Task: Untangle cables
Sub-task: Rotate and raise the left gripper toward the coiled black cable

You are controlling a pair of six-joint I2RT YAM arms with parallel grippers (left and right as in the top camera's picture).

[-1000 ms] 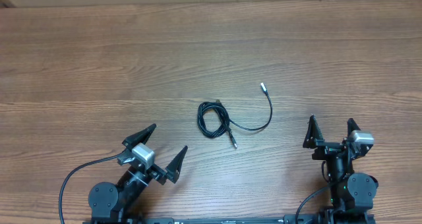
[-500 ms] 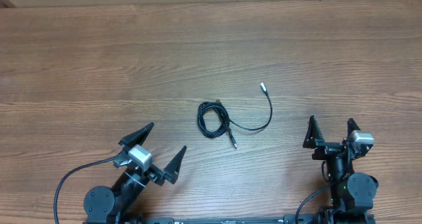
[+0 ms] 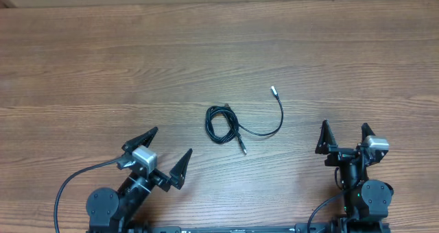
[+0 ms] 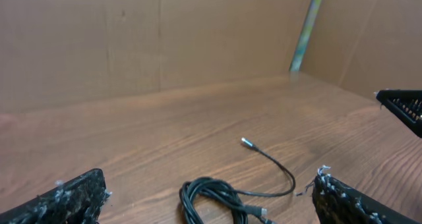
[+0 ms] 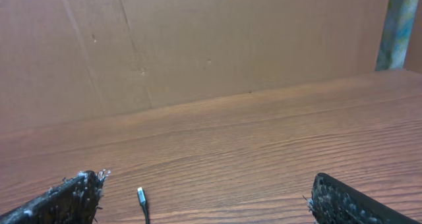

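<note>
two end effectors, both spread wide and holding nothing: left end effector (image 3: 173, 141) and right end effector (image 3: 343, 129) sit at the near edge of the counter (image 3: 103, 55). the cables (image 3: 221, 123) lie mid-counter, between the two and well apart from both, looped small, with one strand curving out to a silvery tip (image 3: 273, 91). step in hand, as i judge it: approach, no contact yet. next move calls for one side pinning the loops while the other pinches the loose strand and draws it away.
</note>
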